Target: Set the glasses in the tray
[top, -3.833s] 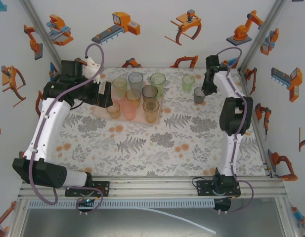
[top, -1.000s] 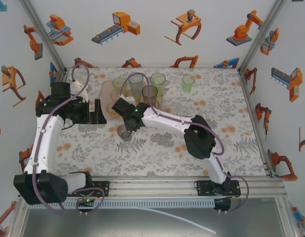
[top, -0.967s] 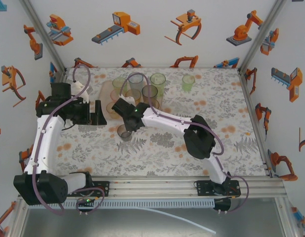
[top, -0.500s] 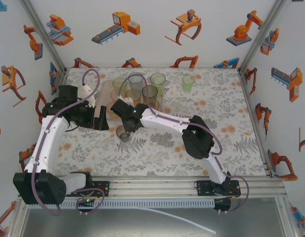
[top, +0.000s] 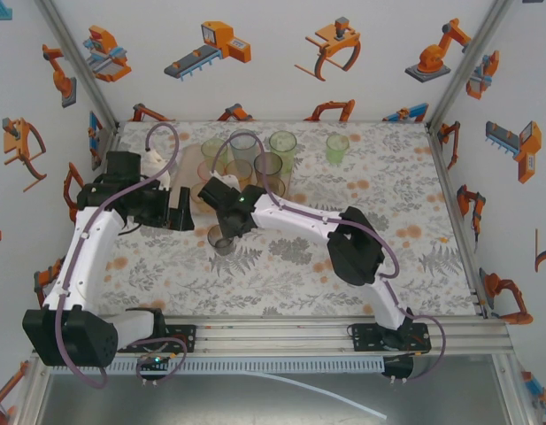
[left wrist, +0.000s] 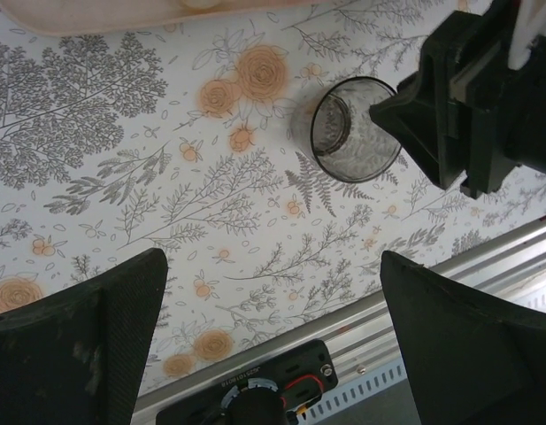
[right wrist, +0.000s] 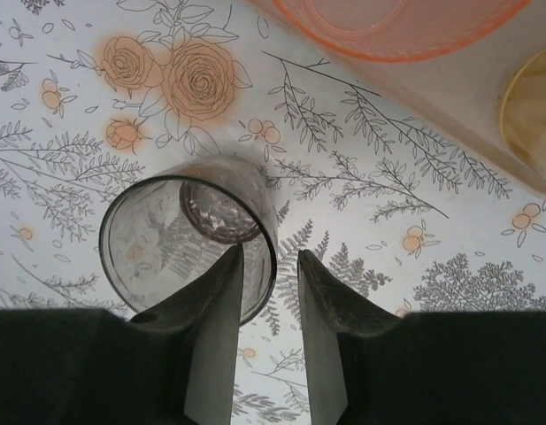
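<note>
A smoky grey glass [top: 221, 240] stands upright on the flowered cloth just in front of the pale pink tray [top: 190, 168]. My right gripper [top: 227, 227] is above it, open. In the right wrist view the right gripper [right wrist: 271, 254] straddles the wall of the grey glass [right wrist: 188, 235], one finger inside the rim and one outside, with a gap on both sides. Several tinted glasses [top: 244, 143] stand in the tray. A green glass [top: 337, 147] stands alone on the cloth at the back. My left gripper [top: 182, 211] hangs wide open left of the grey glass [left wrist: 352, 128], holding nothing.
The tray's near edge [right wrist: 449, 80] carries a pink-orange glass [right wrist: 405, 22] and a yellow one [right wrist: 534, 111] close to my right fingers. The left wrist view takes in the tray's rim [left wrist: 96, 13] and the table's metal front rail [left wrist: 432, 292]. Patterned walls close in three sides.
My right jaws have parted from around the grey glass's wall, and the glass stays standing on the cloth. My left gripper has shifted nearer the table's front, toward the tray's near corner.
</note>
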`<state>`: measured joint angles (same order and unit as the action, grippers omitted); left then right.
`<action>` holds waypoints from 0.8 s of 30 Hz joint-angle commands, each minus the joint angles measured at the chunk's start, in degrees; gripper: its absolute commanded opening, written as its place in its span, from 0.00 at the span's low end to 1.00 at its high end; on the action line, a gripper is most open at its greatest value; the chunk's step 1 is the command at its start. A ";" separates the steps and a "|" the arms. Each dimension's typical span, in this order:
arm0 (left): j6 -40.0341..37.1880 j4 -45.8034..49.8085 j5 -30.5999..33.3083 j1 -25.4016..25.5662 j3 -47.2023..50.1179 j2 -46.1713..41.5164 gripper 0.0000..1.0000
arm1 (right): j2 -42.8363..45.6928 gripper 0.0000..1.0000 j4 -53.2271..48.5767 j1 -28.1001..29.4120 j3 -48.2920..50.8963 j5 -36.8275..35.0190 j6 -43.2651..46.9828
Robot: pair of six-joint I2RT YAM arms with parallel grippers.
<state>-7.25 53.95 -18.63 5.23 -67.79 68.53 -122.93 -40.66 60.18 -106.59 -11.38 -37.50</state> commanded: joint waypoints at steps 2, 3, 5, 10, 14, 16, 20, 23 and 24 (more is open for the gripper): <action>3.94 -0.93 0.51 0.16 -3.83 -0.40 1.00 | 8.45 0.34 -2.93 -0.99 -1.52 -0.65 0.66; 3.68 -0.97 -0.17 0.37 -3.82 -0.08 0.99 | 9.71 0.33 -3.47 -1.16 -1.52 -0.74 0.71; 2.68 -1.60 -0.54 1.18 -3.13 0.88 0.95 | 12.78 0.33 -5.19 -1.46 -1.69 -1.65 1.02; 0.71 -6.00 0.19 5.52 1.34 3.52 0.89 | 22.85 0.33 -8.22 -4.23 1.11 -5.36 0.56; -0.40 -10.21 3.67 10.84 4.32 6.16 0.83 | 31.10 0.33 -8.11 -8.77 7.46 -6.50 -1.41; -0.58 -12.24 5.14 13.09 5.50 7.62 0.82 | 34.79 0.33 -8.12 -10.60 10.59 -7.59 -2.03; -0.41 -14.94 8.58 16.49 6.05 10.52 0.71 | 39.64 0.33 -7.94 -12.75 14.80 -9.35 -3.26; 0.60 -16.13 11.10 17.99 5.91 13.20 0.66 | 41.73 0.33 -7.90 -13.55 17.07 -10.22 -3.96; 1.12 -16.51 12.08 18.17 5.87 13.99 0.64 | 42.19 0.33 -7.78 -13.69 17.71 -10.41 -4.11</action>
<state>-6.66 39.97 -10.09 22.72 -61.91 80.90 -82.28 -47.62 47.03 -90.54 -19.35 -39.75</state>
